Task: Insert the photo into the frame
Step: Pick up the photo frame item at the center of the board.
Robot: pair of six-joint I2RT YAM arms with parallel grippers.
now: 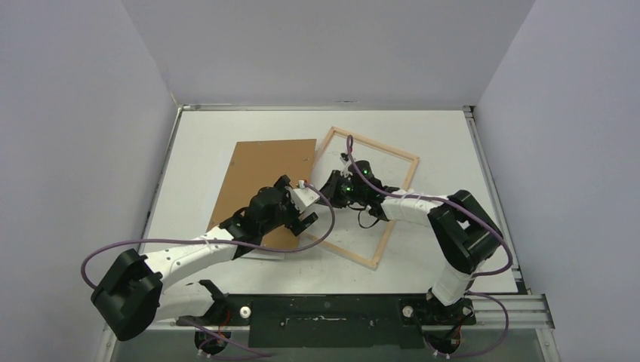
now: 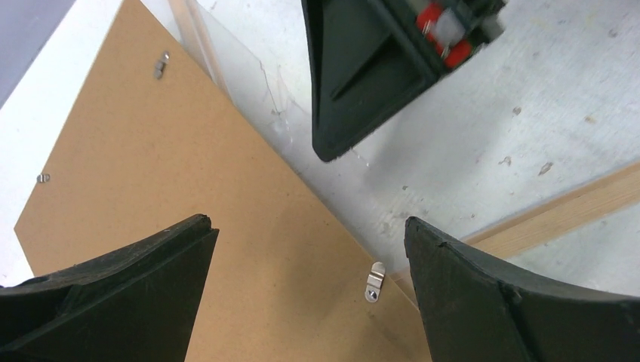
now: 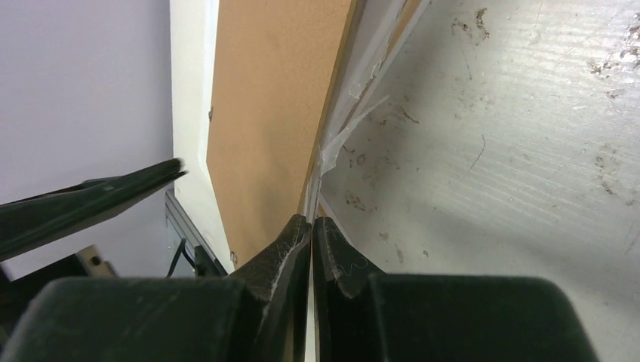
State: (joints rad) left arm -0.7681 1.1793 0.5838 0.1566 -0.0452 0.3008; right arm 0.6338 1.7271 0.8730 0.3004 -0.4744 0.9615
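Observation:
The frame (image 1: 375, 143) of pale wood lies tilted right of the table's middle; one of its bars (image 2: 573, 204) shows in the left wrist view. My right gripper (image 1: 334, 185) is at the frame's left bar, shut (image 3: 311, 219) on the edge of a thin clear sheet (image 3: 355, 87) that runs between its fingertips. The brown backing panel (image 1: 264, 166) lies to the left. My left gripper (image 1: 311, 205) hovers open (image 2: 309, 221) above its near right corner, holding nothing. Of the photo, only a white strip (image 1: 264, 254) shows beneath the panel's near edge.
Small metal turn clips (image 2: 375, 280) sit along the backing panel's (image 2: 151, 166) edges. The right gripper's finger (image 2: 355, 75) reaches into the left wrist view from above. Grey walls enclose the table on three sides, and a metal rail (image 1: 498, 309) runs along its near edge.

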